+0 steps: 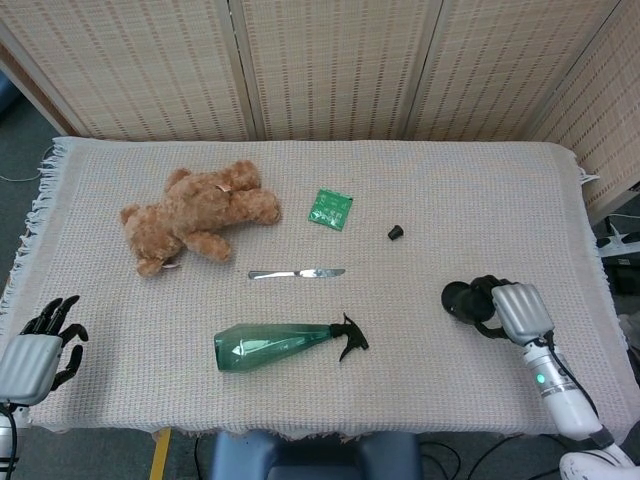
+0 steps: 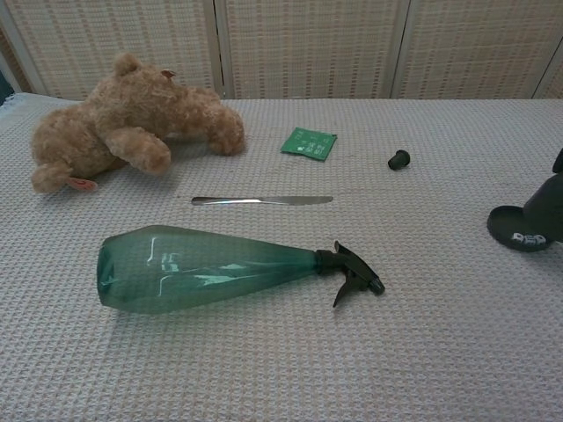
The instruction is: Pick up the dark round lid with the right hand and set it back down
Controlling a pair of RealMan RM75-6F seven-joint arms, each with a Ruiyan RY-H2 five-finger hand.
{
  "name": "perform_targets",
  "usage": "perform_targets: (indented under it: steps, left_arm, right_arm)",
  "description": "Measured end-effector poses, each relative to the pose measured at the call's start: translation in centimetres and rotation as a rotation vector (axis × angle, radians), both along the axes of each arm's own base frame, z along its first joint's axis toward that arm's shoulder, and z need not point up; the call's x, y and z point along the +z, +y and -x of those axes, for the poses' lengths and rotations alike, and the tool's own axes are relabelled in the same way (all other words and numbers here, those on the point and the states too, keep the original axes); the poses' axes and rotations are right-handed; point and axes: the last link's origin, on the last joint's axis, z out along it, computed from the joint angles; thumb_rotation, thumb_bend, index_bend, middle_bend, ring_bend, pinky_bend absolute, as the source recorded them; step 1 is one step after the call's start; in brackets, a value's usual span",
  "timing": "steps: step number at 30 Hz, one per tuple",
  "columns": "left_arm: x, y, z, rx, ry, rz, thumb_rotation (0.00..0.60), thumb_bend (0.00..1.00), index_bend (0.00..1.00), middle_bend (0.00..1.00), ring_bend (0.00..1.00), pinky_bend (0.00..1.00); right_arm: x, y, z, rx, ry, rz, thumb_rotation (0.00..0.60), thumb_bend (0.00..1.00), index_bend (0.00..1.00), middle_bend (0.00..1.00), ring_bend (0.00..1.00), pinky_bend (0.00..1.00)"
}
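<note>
The dark round lid [image 1: 460,297] is at the right side of the table, lifted off a flat dark tray with white dice on it showing in the chest view. My right hand [image 1: 515,310] grips it from the right, dark fingers [image 1: 487,290] curled over its rim; in the chest view only a part of that hand [image 2: 551,204] shows at the frame's edge. My left hand [image 1: 35,350] rests at the front left corner, fingers apart, holding nothing, and is seen only in the head view.
A green spray bottle [image 1: 280,345] lies on its side at the front centre. Behind it are a table knife [image 1: 296,273], a green packet [image 1: 330,209], a small black cap [image 1: 396,233] and a brown teddy bear [image 1: 200,212]. The woven cloth's right edge [image 1: 600,290] is close to my right hand.
</note>
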Motion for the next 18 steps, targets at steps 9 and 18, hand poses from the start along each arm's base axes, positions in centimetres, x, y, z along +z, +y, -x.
perform_targets:
  steps: [9, 18]
  left_arm:
    - [-0.3, 0.0, 0.0, 0.002, 0.002, 0.012, 0.6, 0.53, 0.49, 0.09, 0.09, 0.3]
    - [-0.1, 0.1, 0.0, 0.003, -0.005, 0.009, 0.6, 0.53, 0.5, 0.09, 0.09, 0.3]
  right_arm:
    - [0.0, 2.2, 2.3, -0.109, 0.139, -0.094, 0.6, 0.18, 0.42, 0.38, 0.44, 0.53]
    - [-0.3, 2.6, 3.2, -0.167, 0.201, -0.197, 0.6, 0.18, 0.03, 0.05, 0.03, 0.27]
